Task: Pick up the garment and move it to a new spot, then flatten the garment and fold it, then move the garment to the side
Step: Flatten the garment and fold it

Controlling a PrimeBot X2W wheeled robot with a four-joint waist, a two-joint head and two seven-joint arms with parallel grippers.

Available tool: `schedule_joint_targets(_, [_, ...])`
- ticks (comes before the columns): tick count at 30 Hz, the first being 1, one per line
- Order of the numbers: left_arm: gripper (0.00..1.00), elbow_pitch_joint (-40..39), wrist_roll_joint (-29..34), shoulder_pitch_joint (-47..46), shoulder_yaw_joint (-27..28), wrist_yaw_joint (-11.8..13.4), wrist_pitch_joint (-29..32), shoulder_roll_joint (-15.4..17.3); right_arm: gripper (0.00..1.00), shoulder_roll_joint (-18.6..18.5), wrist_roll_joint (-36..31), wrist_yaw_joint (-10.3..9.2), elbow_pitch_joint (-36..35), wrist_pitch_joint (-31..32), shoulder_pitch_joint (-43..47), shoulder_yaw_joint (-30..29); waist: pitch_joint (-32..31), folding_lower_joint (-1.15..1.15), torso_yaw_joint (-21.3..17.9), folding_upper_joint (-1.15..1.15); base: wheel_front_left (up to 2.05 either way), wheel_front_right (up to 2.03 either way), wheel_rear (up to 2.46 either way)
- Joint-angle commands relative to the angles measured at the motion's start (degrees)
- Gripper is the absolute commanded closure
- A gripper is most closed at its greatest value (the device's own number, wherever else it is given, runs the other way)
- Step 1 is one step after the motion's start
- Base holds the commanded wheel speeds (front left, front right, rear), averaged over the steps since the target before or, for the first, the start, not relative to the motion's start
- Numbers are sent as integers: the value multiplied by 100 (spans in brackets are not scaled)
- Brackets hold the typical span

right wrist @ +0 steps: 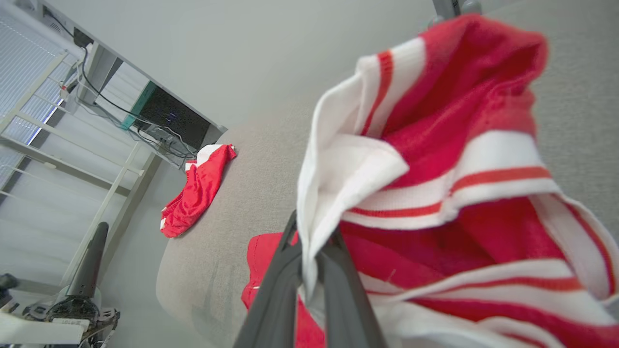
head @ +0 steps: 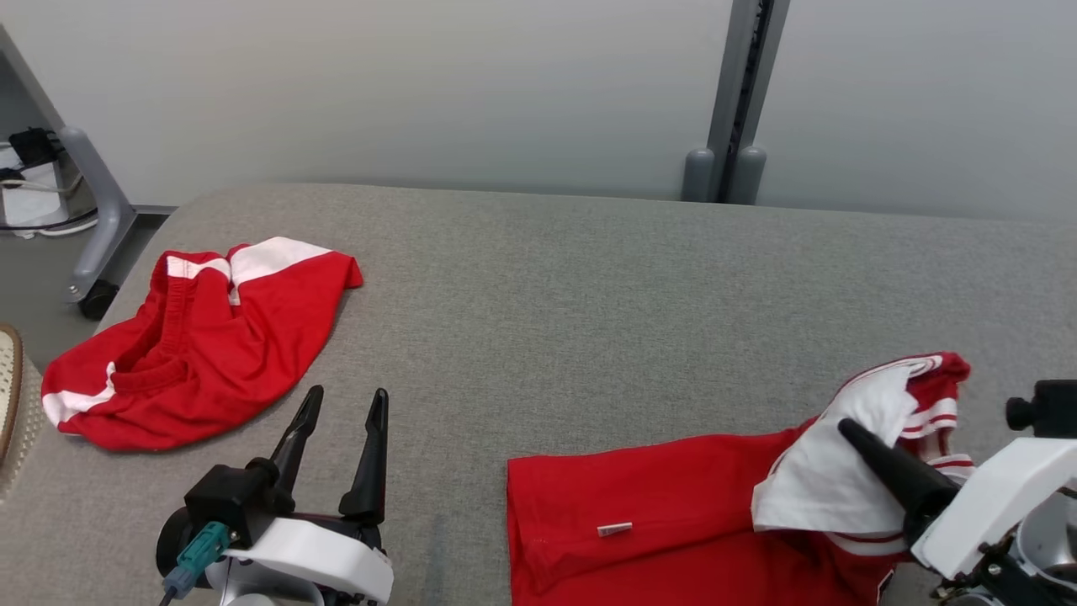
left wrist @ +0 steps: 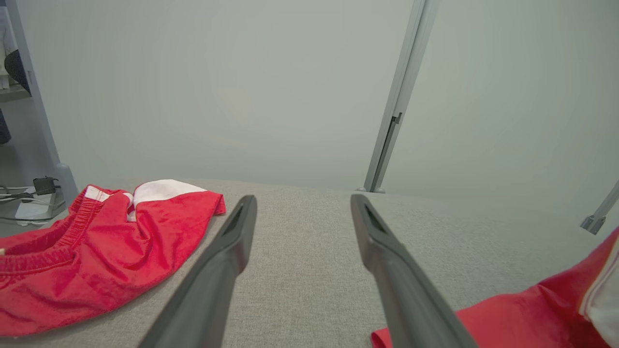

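Note:
The garment [head: 656,513], a red top with white striped trim, lies at the front right of the grey padded table [head: 589,295]. Its white-and-red end [right wrist: 435,159] is lifted and bunched off the surface. My right gripper [head: 846,427] is shut on a white fold of that end, and the cloth is pinched between its fingers [right wrist: 312,241] in the right wrist view. At the front left my left gripper [head: 348,394] stands open over bare table, with nothing between its fingers [left wrist: 303,200]. The garment's red corner [left wrist: 522,314] lies to its right.
A second red piece with white panels, like shorts [head: 202,345], lies crumpled at the table's left edge [left wrist: 96,246]. A grey frame leg on a wheel [head: 97,227] stands off the table's left. A grey post [head: 732,101] rises behind the table.

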Motion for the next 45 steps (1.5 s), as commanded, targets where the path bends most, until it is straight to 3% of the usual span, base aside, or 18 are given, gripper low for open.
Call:
schedule_joint_targets(1, [0,-1,18,-15,-18,-22,-14,7,100,43,164,13,-122,120,68,113,-23,0,135,0,0,0,0])
schedule_joint_targets(6, [0,51,21,-82,-90,-50,25,-18,100,93,233,14,-59,205,102,457,-16,0,538,0,0,0,0])
schedule_joint_targets(16, [0,137,22,-204,-201,-103,58,-85,100,89,480,14,729,-353,-140,1214,58,0,1382,0,0,0,0])
schedule_joint_targets(26, [0,222,2,-313,-243,-132,49,-120,100,88,625,14,1614,-843,-575,1761,165,0,1694,0,0,0,0])
schedule_joint_targets(27, [0,228,0,-313,-237,-128,46,-117,88,88,640,14,1689,-889,-599,1806,169,0,1687,0,0,0,0])
schedule_joint_targets(28, [0,232,-4,-310,-227,-118,44,-112,53,87,665,14,1761,-933,-635,1858,171,0,1668,0,0,0,0])
schedule_joint_targets(29, [0,235,-6,-310,-225,-109,42,-107,5,85,699,14,1837,-971,-665,1916,173,0,1639,0,0,0,0])
schedule_joint_targets(30, [0,240,-8,-310,-220,-99,45,-104,0,87,728,14,1876,-1002,-689,1978,170,0,1600,0,0,0,0])
schedule_joint_targets(38, [0,229,-33,-279,-198,-63,39,-77,0,86,1063,14,1582,-1142,-755,2222,52,0,1144,0,0,0,0])
schedule_joint_targets(45, [0,186,-40,-182,-171,-25,35,-88,0,81,851,14,488,-1286,-535,1497,-63,0,782,0,0,0,0])
